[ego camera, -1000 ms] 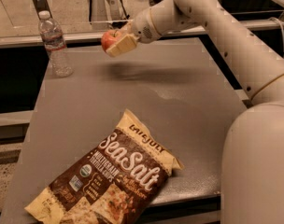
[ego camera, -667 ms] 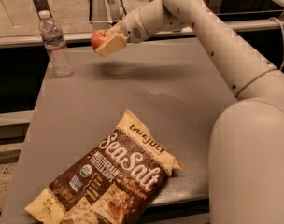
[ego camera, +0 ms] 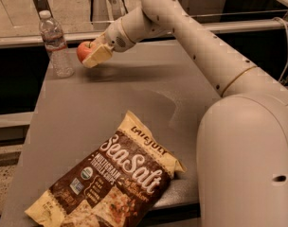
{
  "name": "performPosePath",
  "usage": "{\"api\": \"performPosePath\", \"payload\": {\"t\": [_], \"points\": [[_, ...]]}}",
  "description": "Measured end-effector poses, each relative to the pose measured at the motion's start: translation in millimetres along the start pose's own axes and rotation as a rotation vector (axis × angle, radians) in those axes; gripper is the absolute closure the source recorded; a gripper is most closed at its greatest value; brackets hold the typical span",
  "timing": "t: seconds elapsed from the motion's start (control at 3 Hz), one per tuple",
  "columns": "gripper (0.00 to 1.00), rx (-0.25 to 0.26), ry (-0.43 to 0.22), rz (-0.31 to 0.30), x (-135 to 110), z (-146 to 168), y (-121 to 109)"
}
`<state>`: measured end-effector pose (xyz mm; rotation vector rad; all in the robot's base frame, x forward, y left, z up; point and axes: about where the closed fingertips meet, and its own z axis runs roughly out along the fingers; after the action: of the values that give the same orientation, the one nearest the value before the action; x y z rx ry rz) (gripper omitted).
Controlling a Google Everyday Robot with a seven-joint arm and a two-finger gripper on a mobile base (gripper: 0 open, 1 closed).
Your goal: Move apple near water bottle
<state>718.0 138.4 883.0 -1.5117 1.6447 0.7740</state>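
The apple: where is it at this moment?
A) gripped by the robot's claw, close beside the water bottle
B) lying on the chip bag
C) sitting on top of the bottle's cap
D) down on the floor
A: the gripper is shut on the apple at the far end of the table, close beside the water bottle, while the chip bag lies apart at the near edge.

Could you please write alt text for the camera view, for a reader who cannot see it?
The gripper holds a red apple over the grey table, close beside a clear water bottle at the far left. A Sea Salt chip bag lies near the front edge.
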Motion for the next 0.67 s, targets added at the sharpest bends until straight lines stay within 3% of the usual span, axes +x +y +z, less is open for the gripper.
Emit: {"api": "performPosePath", "payload": {"t": [0.33, 0.67], "points": [[1.00, -0.006, 0.054, -0.010, 10.3, 13.7, 5.2], [0.82, -0.005, 0.102, -0.008, 22.8, 18.9, 5.6]]}}
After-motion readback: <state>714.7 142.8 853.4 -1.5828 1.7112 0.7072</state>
